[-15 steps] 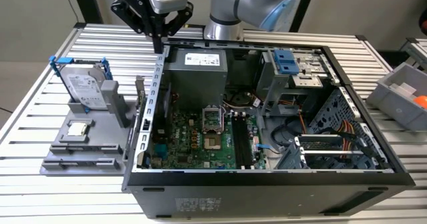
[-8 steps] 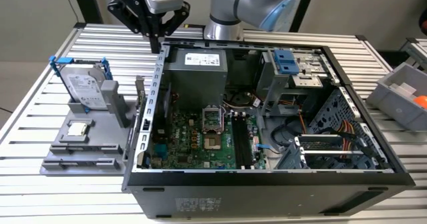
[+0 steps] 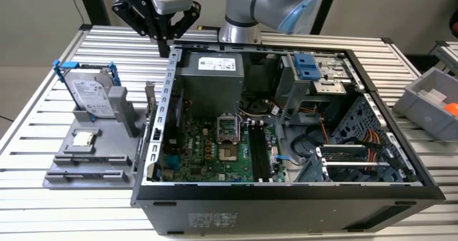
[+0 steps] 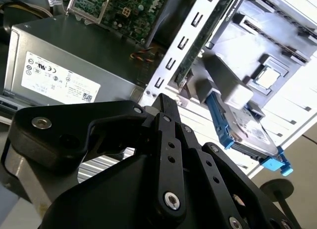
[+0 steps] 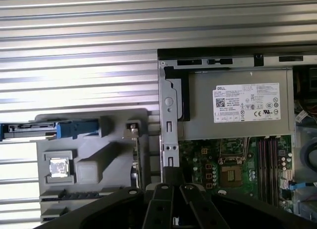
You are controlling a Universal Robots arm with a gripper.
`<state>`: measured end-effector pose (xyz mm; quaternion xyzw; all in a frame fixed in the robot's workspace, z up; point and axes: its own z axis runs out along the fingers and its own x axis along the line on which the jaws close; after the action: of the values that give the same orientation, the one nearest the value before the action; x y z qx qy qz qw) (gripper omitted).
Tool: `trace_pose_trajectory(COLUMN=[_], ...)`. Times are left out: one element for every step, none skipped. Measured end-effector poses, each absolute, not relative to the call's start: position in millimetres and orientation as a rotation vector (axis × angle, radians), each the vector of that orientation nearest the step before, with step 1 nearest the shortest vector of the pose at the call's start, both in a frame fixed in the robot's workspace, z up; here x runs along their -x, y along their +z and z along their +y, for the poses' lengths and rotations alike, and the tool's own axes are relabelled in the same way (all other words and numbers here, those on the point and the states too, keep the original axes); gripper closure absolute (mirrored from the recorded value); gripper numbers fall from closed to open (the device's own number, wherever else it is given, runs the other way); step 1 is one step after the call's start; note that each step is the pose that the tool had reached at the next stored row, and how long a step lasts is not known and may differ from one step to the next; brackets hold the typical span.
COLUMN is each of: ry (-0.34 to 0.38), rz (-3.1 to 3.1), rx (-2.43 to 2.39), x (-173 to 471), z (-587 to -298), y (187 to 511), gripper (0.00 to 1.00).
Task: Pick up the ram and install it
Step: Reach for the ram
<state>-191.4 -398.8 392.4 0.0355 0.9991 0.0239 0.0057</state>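
Observation:
The ram's places are the long slots at the front of the grey holder [image 3: 72,160], beside the open computer case. They also show in the second wrist view and in the first wrist view. My gripper [image 3: 166,43] hangs above the case's back corner on the exterior view's left, fingers together with nothing between them, well above and behind the holder's slots. The motherboard's black slots [image 3: 258,151] lie inside the case.
A silver hard drive in a blue frame [image 3: 91,93] and a small square chip [image 3: 85,139] sit on the holder. The power supply [image 3: 211,72] fills the case's back left corner. A grey bin [image 3: 429,104] stands at the exterior view's right on the slatted table [image 3: 43,117].

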Motion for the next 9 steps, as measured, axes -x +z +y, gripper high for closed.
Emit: trace_pose_trajectory(ry=[0.075, 0.075, 0.075, 0.075, 0.075, 0.075, 0.075, 0.075, 0.075], rz=[3.127, 3.127, 3.127, 3.127, 3.128, 3.128, 3.128, 3.128, 3.128], rx=[-0.111, -0.111, -0.111, -0.111, -0.111, -0.111, -0.111, -0.111, -0.111], x=[192.1, 192.8, 193.5, 194.2, 194.9, 195.5, 196.2, 196.9, 197.6], z=[-398.8, -398.8, -398.8, -398.8, -398.8, -398.8, -398.8, -398.8, -398.8], y=[392.4, 392.4, 392.4, 392.4, 392.4, 392.4, 392.4, 392.4, 392.4], gripper=[1.00, 1.00, 1.00, 1.00, 1.00, 1.00, 1.00, 1.00, 1.00])
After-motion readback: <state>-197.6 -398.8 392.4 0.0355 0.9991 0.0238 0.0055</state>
